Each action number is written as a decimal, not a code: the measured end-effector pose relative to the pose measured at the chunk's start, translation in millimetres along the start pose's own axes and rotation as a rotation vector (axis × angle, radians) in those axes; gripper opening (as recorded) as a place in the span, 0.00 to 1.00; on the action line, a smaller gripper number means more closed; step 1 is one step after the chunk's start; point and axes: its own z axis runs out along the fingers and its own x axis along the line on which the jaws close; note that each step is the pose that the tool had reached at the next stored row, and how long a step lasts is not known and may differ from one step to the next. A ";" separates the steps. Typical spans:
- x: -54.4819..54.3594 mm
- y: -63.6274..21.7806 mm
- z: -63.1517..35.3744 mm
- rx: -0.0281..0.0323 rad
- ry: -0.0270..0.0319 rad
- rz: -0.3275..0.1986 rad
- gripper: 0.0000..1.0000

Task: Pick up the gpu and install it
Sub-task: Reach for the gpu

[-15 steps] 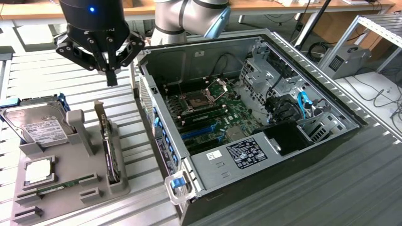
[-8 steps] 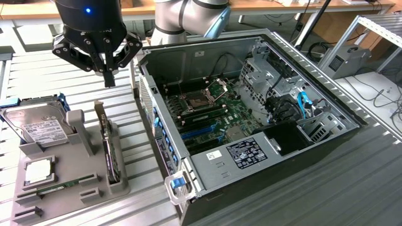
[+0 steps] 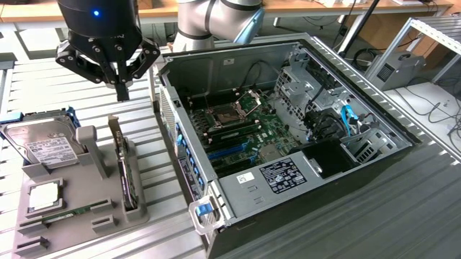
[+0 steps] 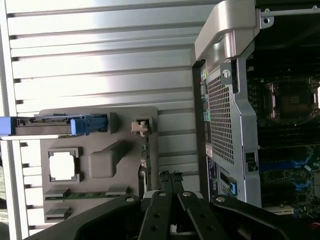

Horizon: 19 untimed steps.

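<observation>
A robot arm's gripper (image 3: 122,96) hangs over a slatted metal workbench (image 3: 58,91), its two dark fingers pressed together and holding nothing, just above the far end of a grey parts holder (image 3: 72,232). The gpu (image 3: 129,178) stands on edge in a slot along the holder's side nearest the open computer case (image 3: 249,189), its long upper edge exposed and its metal bracket end pointing up toward the gripper. Beside it in the holder sit a hard drive (image 3: 45,145) with a white label, a square processor chip (image 3: 45,195) and a narrow memory stick (image 3: 72,213). The case lies on its side at the exterior view's right, motherboard (image 3: 266,135) bared. The card looks light and stiff but fragile: bare circuitry and a fan face would not take a squeeze well, and its smooth faces could slip. The safest hold appears to be across the thin board at its upper edge, near the middle of its length, clear of the fan, so it lifts straight from the slot without tilting.
</observation>
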 end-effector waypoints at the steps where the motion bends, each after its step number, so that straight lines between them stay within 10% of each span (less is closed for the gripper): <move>1: 0.8 -0.3 0.0 0.0000 0.0000 0.000 0.11; 19: 10.0 -4.8 0.6 0.0000 0.0000 0.000 0.11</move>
